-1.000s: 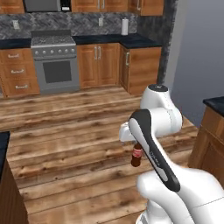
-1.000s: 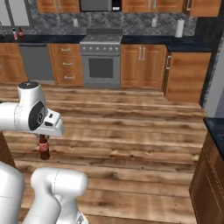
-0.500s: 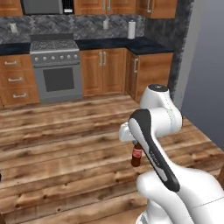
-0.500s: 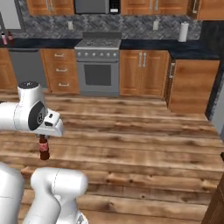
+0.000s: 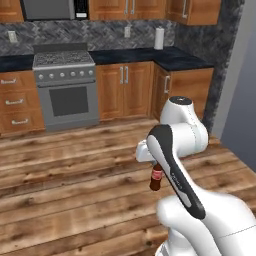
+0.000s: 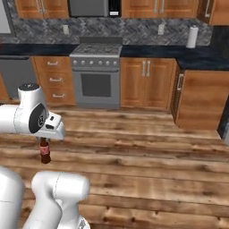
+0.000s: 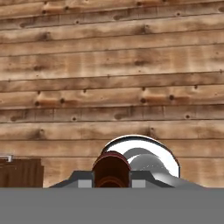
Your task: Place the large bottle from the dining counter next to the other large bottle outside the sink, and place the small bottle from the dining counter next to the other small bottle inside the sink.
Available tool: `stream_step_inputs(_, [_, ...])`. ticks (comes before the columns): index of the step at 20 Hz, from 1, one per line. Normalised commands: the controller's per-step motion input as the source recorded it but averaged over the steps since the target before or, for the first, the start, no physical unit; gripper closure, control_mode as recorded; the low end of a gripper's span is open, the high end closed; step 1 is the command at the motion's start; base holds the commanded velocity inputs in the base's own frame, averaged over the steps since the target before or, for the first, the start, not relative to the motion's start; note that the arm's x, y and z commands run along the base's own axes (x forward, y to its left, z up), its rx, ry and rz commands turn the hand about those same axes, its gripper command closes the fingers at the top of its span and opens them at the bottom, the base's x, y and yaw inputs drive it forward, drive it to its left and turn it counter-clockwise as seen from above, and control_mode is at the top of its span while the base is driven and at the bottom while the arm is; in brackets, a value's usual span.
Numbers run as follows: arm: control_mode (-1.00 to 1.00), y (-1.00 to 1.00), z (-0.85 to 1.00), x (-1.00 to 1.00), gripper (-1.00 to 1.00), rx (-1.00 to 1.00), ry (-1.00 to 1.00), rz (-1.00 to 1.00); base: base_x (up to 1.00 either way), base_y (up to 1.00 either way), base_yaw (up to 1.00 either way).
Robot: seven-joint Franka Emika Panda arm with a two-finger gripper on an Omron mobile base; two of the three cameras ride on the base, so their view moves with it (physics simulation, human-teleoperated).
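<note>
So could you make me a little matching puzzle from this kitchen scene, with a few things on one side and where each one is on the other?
Things:
1. brown bottle
2. paper towel roll
3. stove
4. microwave

Places:
A. built in between the wooden cabinets
B. hanging from the claw above the wood floor
C. mounted high on the wall above the stove
D. standing on the dark worktop near the corner

Pairs: 1-B, 2-D, 3-A, 4-C

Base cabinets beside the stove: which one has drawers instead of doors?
The cabinet left of the stove: stacked drawers with horizontal handles. The right cabinet has two doors with vertical handles.
</note>
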Motion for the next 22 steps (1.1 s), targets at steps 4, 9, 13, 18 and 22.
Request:
stream_step_inputs(4, [1.0, 0.0, 0.0, 0.0, 1.0, 0.0, 0.0, 0.0, 1.0, 0.27, 0.0])
stream_step_inputs(9, [1.0, 0.0, 0.0, 0.0, 1.0, 0.0, 0.0, 0.0, 1.0, 0.51, -0.05])
stream_step_inputs(13, [1.0, 0.0, 0.0, 0.0, 1.0, 0.0, 0.0, 0.0, 1.0, 0.73, -0.12])
stream_step_inputs(18, [1.0, 0.0, 0.0, 0.0, 1.0, 0.0, 0.0, 0.0, 1.0, 0.99, -0.2])
stream_step_inputs(22, [1.0, 0.0, 0.0, 0.0, 1.0, 0.0, 0.0, 0.0, 0.99, 1.0, -0.25])
